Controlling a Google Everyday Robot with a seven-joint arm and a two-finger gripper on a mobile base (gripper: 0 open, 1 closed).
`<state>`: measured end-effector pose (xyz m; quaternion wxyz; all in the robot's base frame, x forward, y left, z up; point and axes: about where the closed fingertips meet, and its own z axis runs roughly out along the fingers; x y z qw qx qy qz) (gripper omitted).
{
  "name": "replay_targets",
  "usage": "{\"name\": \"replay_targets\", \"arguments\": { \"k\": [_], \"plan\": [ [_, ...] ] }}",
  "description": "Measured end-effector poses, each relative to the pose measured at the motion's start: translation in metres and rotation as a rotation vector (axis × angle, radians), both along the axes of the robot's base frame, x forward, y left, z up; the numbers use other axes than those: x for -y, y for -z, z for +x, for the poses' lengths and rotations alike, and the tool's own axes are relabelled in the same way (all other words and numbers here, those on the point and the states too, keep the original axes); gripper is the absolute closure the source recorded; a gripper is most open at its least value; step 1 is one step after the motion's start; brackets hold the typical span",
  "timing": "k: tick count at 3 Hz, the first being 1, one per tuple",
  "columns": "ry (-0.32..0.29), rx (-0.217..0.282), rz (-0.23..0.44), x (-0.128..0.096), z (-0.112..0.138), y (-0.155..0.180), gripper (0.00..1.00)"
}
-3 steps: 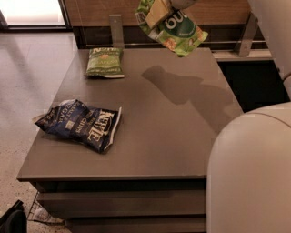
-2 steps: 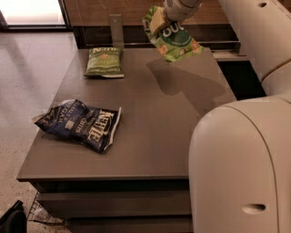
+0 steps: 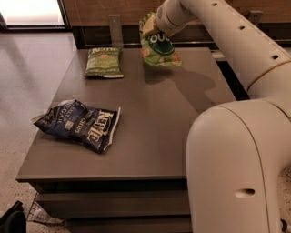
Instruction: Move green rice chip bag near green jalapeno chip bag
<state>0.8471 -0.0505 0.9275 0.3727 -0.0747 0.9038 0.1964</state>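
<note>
The robot's arm (image 3: 236, 43) reaches over from the right, its big white elbow filling the near right corner of the view, and the gripper (image 3: 150, 28) sits at the far edge of the table (image 3: 159, 118), up above the surface. Its jaws are closed on the top of the green rice chip bag (image 3: 160, 48), which hangs from them clear of the tabletop, tilted, with its dark circle logo facing me and a shadow spread on the table below and to the right of it. The green jalapeno chip bag (image 3: 103, 61) lies flat in the far left part of the table, to the left of the hanging bag, near it but with a gap of bare table between the 2. A dark blue Kettle bag (image 3: 79, 124) lies crumpled toward the near left side, well apart from both green bags. Behind the table a grey metal post (image 3: 114, 29) stands upright against a wood-panelled wall (image 3: 104, 7), and pale floor (image 3: 27, 73) runs off to the left.
</note>
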Motion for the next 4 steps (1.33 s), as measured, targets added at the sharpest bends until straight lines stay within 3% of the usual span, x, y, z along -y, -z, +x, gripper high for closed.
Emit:
{"name": "replay_targets", "arguments": {
  "k": [1,2,4],
  "plan": [
    [-0.012,0.015,0.144,-0.034,0.0235,0.0245,0.97],
    [-0.013,0.009,0.134,-0.0335,0.022,0.0257,0.74],
    [-0.02,-0.001,0.132,-0.0394,0.0227,0.0331,0.13]
  ]
}}
